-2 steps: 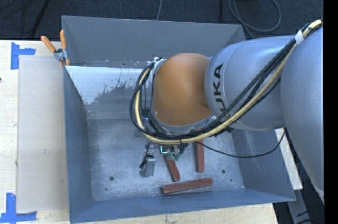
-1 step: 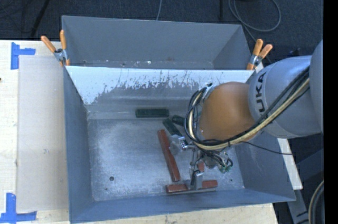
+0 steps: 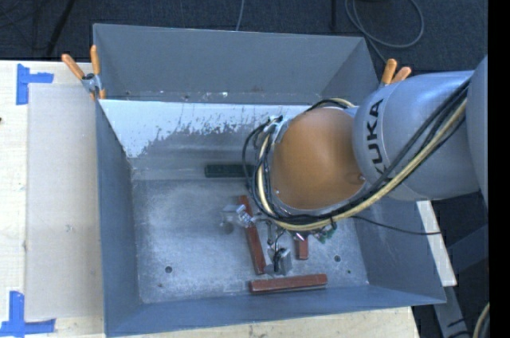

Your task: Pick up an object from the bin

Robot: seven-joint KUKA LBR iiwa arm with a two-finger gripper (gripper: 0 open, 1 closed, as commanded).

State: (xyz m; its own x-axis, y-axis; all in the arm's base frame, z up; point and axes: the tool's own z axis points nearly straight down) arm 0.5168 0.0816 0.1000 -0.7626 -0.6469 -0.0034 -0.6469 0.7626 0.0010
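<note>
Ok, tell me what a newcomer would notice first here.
The orange cover on the arm's wrist dominates, hanging over the right half of the grey bin. Under it the gripper sits low near the bin's front, beside a slanted reddish-brown bar, with a long reddish-brown bar along the front wall. A dark strip lies alone by the back wall.

Bare bin floor [image 3: 167, 237] at left; brown sticks [image 3: 287, 283] front-centre, a dark bar [image 3: 225, 170] farther back.

Bin [image 3: 171, 245]: slab [image 3: 225, 170] at back, stick [image 3: 253, 245] ctr, bar [image 3: 288, 283] nr front wall.
</note>
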